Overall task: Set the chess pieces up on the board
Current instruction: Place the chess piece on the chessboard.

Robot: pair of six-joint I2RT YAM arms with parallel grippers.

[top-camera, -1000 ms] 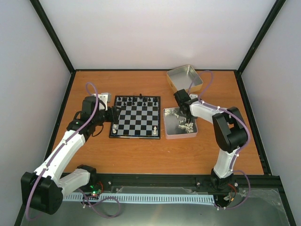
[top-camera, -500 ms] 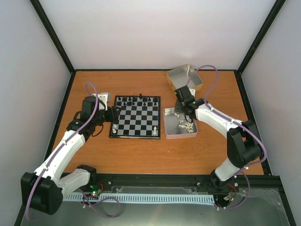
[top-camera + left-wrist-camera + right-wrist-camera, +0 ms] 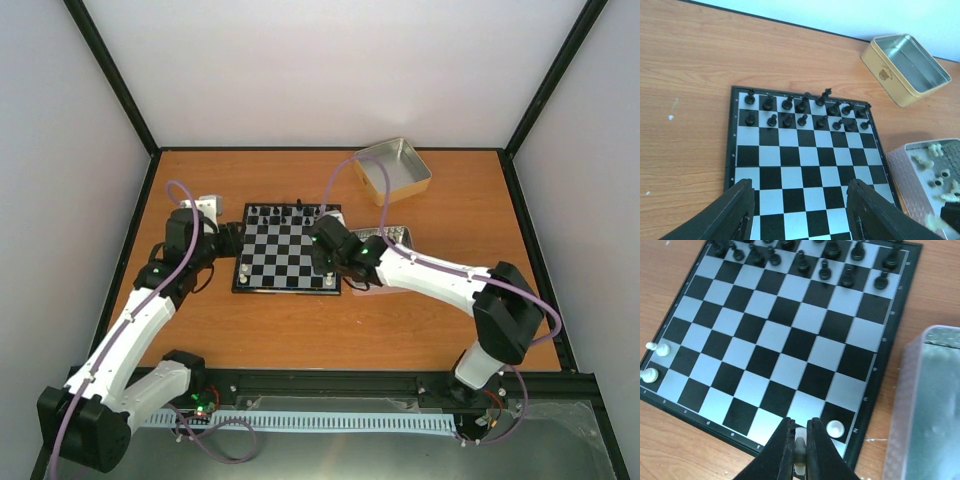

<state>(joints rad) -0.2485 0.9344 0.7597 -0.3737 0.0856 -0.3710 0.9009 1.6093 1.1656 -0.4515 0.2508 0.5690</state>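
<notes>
The white piece point(image 3: 799, 454) is gripped in the narrowed right claw point(image 3: 800, 442) over the board point(image 3: 775, 335) edge row, adj. to the corner piece point(image 3: 835, 428), prob. for placement there; the left claw point(image 3: 800, 210) is held wide, empty, nearby.

The tabletop point(image 3: 420, 320) is orange-brown wood grain inside a black frame. The board point(image 3: 280, 260) lies flat on it, left of centre, its edges roughly square to the tabletop's. A shallow metal tin point(image 3: 935, 405) sits just beside the board's right edge. A second tin point(image 3: 395, 165), gold-sided and turned at an angle, rests near the far edge, well apart from the board. A few small pale flecks point(image 3: 671, 117) mark the wood left of the board.
</notes>
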